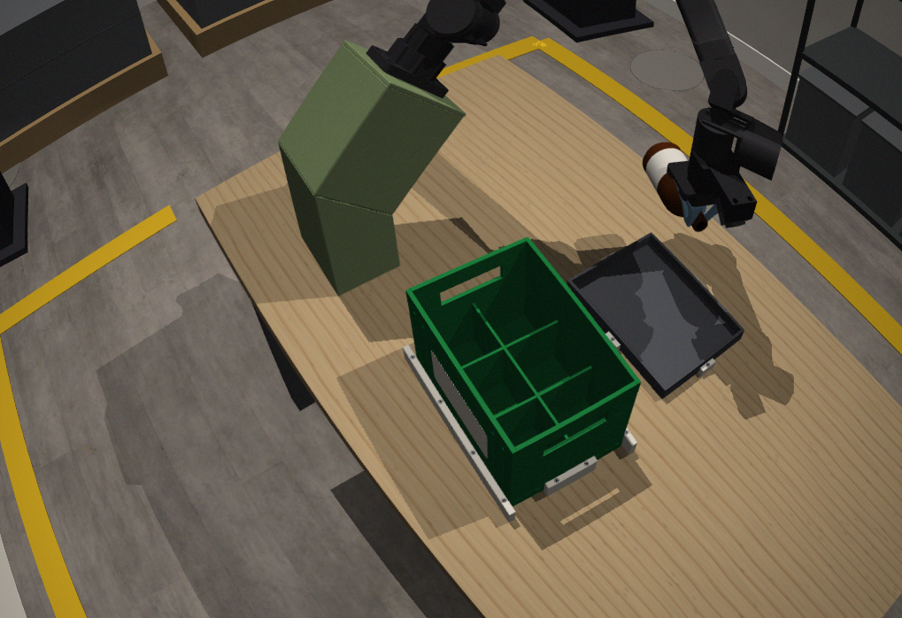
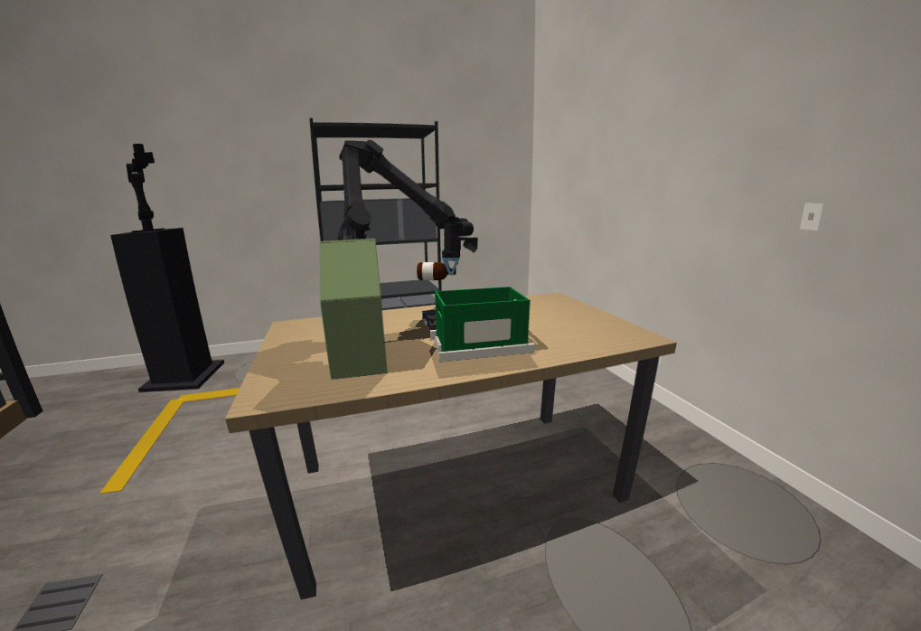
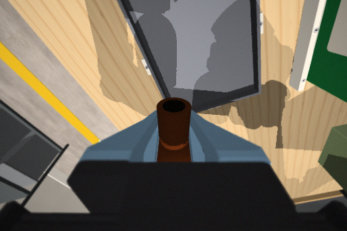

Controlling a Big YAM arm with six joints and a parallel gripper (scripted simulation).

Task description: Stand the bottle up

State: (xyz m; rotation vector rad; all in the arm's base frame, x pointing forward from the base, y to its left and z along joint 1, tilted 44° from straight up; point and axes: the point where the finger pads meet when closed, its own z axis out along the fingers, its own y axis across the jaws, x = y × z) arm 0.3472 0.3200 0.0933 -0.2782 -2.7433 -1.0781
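- Holding the bottle [image 1: 666,174] in the air, my tool [image 1: 701,212] is pinching its brown neck between the blue fingers
- From the wrist view I see the neck [image 3: 173,129] running straight out between the two pads, its open mouth past the fingertips
- On the top view the white-labelled body sticks out sideways from the tool, toward the tall green box [image 1: 353,167], so the bottle hangs lying on its side, not upright
- The exterior view confirms it: the bottle [image 2: 429,269] is horizontal, above the level of the crate rim and well clear of the desk [image 2: 587,349]
- The dark tray [image 1: 727,342] lies on the desk just beside the green crate [image 1: 429,320], on the crate's far side as the exterior camera sees it
- The bottle is up above the desk beyond the tray's far end, not over the tray's middle; in the wrist view the tray [image 3: 256,50] lies ahead of the bottle mouth
- The crate's six compartments hold nothing that I can see
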